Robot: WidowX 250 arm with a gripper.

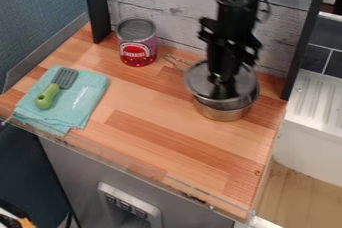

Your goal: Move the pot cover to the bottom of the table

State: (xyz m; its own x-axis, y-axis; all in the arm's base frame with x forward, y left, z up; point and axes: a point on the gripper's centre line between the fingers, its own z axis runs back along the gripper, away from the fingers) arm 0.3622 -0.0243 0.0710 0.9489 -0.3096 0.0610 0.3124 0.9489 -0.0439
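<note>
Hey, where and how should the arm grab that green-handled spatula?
Likely by the middle of the spatula's green handle, from above, closing across its narrow width: it lies on the cloth with its long handle uncovered.

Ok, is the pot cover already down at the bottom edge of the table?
No, the cover is over the pot, near the back wall.

Lettering (135, 50) on the red can (147, 43) is too small to read.
</note>
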